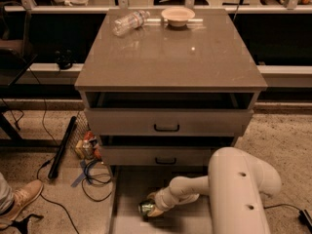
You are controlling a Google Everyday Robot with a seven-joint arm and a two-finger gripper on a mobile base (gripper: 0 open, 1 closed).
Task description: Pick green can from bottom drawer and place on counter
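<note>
The green can (145, 208) is held in my gripper just off the floor of the bottom drawer (127, 189), which is pulled out at the lower middle of the camera view. My gripper (152, 207) reaches down into the drawer from the white arm at the lower right and is around the can. The counter (170, 57) is the glossy grey-brown top of the cabinet, above the two drawers with black handles.
A clear plastic water bottle (129, 21) lies at the counter's far left, and a shallow bowl (178, 16) stands at its far middle. Cables (92, 177), a black bar (62, 147) and small items lie on the floor left of the cabinet. A person's shoe (19, 204) is at lower left.
</note>
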